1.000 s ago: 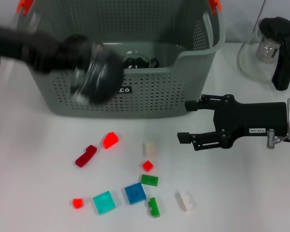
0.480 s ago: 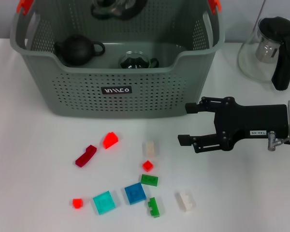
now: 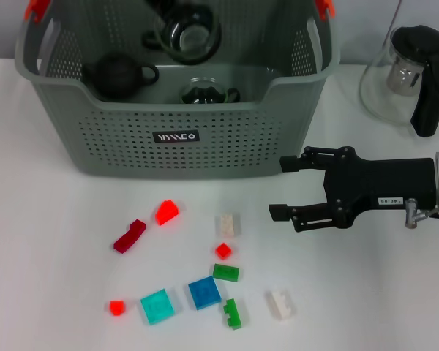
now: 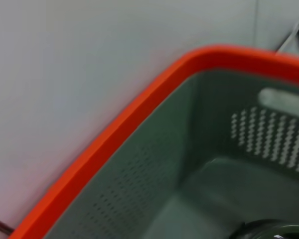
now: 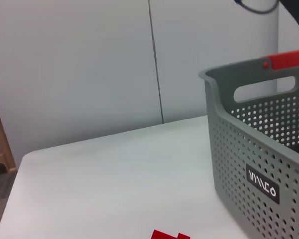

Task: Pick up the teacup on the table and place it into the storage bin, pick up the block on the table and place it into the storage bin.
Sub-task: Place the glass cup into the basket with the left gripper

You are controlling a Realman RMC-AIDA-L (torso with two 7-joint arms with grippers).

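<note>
Glass teacup (image 3: 186,33), clear with a dark rim: up over the far side of the storage bin, within the bin's outline, carried by the left gripper (image 3: 157,9), of which only a dark sliver shows at the top edge. Cannot tell how its fingers sit.

Large grey-green perforated plastic storage bin (image 3: 205,139) with orange handle clips: at the back of the white table (image 3: 44,212). Inside on the floor, a small black teapot (image 3: 117,75) and a second glass cup with dark contents (image 3: 205,92).

Blocks all on the table in front of the bin: red wedge (image 3: 167,212), dark red bar (image 3: 129,235), cream brick (image 3: 227,224), small red cube (image 3: 223,251), green brick (image 3: 226,273), blue square (image 3: 204,292), teal square (image 3: 157,306).

Right gripper (image 3: 284,186), black: hovers over the table just right of the cream brick, jaws spread apart, nothing between them.

Glass pitcher with black handle (image 3: 410,73): far right, well apart from the bin.
</note>
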